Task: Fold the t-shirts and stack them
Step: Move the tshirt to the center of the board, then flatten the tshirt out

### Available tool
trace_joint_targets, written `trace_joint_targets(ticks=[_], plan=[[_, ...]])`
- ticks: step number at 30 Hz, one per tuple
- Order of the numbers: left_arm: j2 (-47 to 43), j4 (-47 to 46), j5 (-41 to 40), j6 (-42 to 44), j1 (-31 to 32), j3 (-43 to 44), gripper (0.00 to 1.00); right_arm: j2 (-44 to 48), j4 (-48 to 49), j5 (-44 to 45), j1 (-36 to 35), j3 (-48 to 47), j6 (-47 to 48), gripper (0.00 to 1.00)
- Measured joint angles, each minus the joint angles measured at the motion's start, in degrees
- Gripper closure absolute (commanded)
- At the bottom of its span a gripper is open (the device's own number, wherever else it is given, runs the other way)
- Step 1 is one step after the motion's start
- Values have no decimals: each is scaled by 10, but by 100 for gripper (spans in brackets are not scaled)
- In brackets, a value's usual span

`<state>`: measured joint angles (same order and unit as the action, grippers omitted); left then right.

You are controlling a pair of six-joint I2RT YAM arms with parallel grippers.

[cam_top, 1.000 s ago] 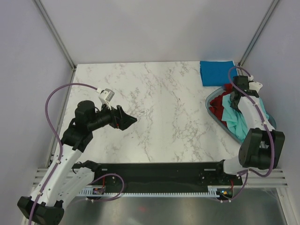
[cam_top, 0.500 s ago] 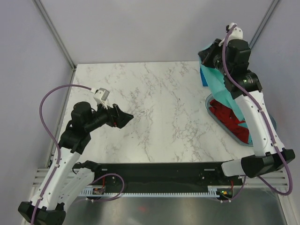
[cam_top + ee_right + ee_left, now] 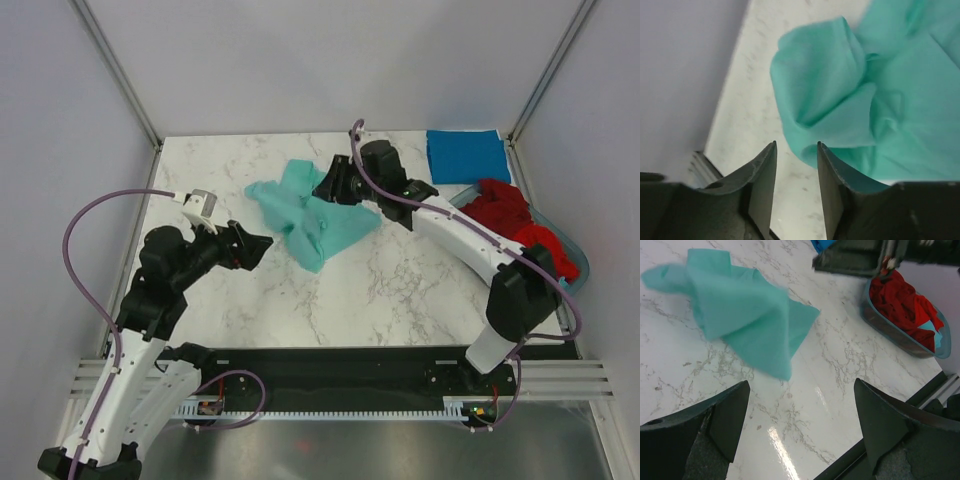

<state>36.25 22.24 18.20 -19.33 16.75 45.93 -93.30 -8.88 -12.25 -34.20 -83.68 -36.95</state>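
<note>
Teal t-shirt (image 3: 320,225) now out of basket (image 3: 890,330), dumped crumpled mid-table. Right gripper (image 3: 333,187) at its 1 o'clock, slightly parted, empty (left gripper (image 3: 256,243) wide, empty). Next: spread flat.

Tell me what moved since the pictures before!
The right gripper lifted the light teal-green cotton t-shirt out of the translucent blue-grey plastic basket and swung it left onto the middle of the marble table. Its fingers now look open, letting go. The folded blue t-shirt, the red t-shirts in the basket and the open left gripper roughly stayed put.
</note>
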Motion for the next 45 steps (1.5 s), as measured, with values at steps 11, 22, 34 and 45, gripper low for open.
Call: trace_joint_targets(ticks=[11, 22, 34, 45], plan=[[37, 1, -32, -3, -2, -3, 7, -30, -131, 158, 23, 77, 44, 49], [337, 1, -40, -71, -2, -1, 10, -161, -169, 200, 78, 37, 80, 45], [584, 11, -135, -93, -15, 141, 89, -237, -163, 188, 93, -7, 124, 100], [518, 10, -34, -96, -119, 375, 98, -134, -114, 212, 151, -54, 117, 100]])
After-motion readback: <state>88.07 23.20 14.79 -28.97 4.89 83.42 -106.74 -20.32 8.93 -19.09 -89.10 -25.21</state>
